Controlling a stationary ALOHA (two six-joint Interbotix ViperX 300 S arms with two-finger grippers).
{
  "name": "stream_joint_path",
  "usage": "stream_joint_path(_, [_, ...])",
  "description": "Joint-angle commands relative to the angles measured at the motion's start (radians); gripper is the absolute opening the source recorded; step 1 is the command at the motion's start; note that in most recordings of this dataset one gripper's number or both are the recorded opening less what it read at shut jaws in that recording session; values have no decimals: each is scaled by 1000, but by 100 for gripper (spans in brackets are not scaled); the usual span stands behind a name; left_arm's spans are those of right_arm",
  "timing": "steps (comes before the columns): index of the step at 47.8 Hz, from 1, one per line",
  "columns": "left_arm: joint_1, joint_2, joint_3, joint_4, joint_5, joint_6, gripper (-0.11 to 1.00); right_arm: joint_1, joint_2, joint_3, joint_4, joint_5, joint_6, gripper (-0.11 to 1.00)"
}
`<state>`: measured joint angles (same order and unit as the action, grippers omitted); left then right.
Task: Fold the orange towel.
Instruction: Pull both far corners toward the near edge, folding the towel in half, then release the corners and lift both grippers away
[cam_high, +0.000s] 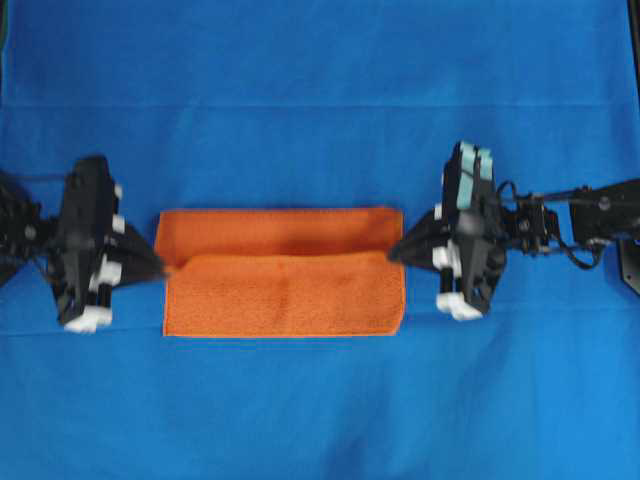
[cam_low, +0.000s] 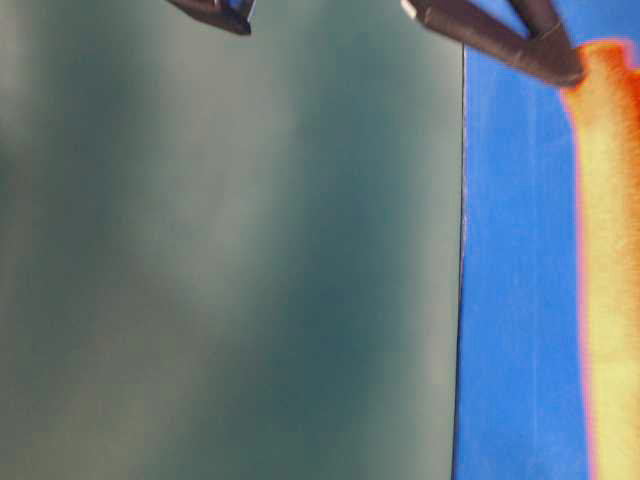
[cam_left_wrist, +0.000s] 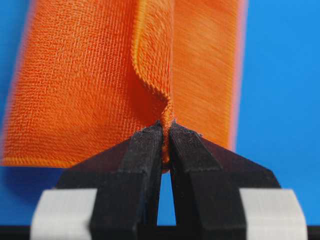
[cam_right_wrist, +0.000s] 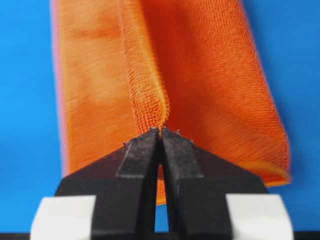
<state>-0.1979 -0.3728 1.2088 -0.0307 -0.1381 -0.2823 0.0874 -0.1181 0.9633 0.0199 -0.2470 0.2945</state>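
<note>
Two grippers pinch the orange towel by opposite short ends: the left gripper and the right gripper, each with jaws pressed together on the hem. Between them the towel's long axis runs jaw to jaw on the blue cloth, with a raised flap spanning them, both arms equally near.

Blue cloth lies open all round the orange towel.

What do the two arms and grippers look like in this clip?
Both arms are black with white blocks at the finger bases. Left gripper and right gripper have wedge-shaped black fingers. The right arm carries teal strips and loose black cables.
</note>
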Motion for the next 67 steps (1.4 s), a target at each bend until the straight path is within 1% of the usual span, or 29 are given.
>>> stream_joint_path(1, [-63, 29, -31, 2, -6, -29, 1, 40, -11, -11, 3, 9, 11, 2])
stream_joint_path(7, [-101, 80, -46, 2, -6, -54, 1, 69, 6, -25, 3, 28, 31, 2])
stream_joint_path(18, [-109, 166, -71, 2, -31, -60, 1, 80, 49, -46, 5, 34, 41, 2])
stream_joint_path(34, [-117, 184, -83, -3, -43, -61, 2, 98, 75, -58, 6, 32, 54, 2])
stream_joint_path(36, [-115, 183, -83, -3, -44, -63, 5, 100, 75, -58, 8, 34, 54, 2])
stream_joint_path(38, [-117, 183, -83, -3, -43, -63, 13, 101, 75, -60, 12, 32, 54, 3])
stream_joint_path(39, [-117, 183, -83, -3, -43, -63, 19, 104, 75, -60, 17, 34, 54, 3])
stream_joint_path(40, [-117, 183, -83, -3, -44, -63, 24, 104, 75, -60, 18, 34, 54, 5])
stream_joint_path(41, [-117, 181, -84, -3, -44, -63, 29, 107, 75, -60, 18, 34, 54, 10])
stream_joint_path(46, [-118, 172, -91, -3, -35, -63, 58, 115, 71, -60, 18, 35, 51, 44])
stream_joint_path(48, [-118, 163, -94, -3, -31, -63, 68, 115, 63, -58, 18, 37, 51, 55])
stream_joint_path(50, [-118, 150, -95, -3, -26, -61, 70, 115, 49, -55, 17, 38, 44, 64])
stream_joint_path(51, [-118, 138, -95, -3, -23, -60, 69, 115, 43, -54, 17, 38, 41, 66])
stream_joint_path(52, [-120, 130, -95, -2, -21, -57, 68, 114, 37, -54, 15, 38, 37, 66])
stream_joint_path(56, [-115, 89, -91, 0, -11, -43, 65, 98, 2, -48, 11, 40, 28, 62])
stream_joint_path(58, [-109, 66, -86, 2, -6, -38, 65, 83, -15, -44, 8, 41, 23, 62])
stream_joint_path(64, [-54, 5, -66, 2, 9, -9, 65, 8, -52, -34, 2, 41, 6, 63])
stream_joint_path(67, [-9, -20, -51, 2, 9, 14, 65, -31, -52, -32, 0, 43, -2, 63])
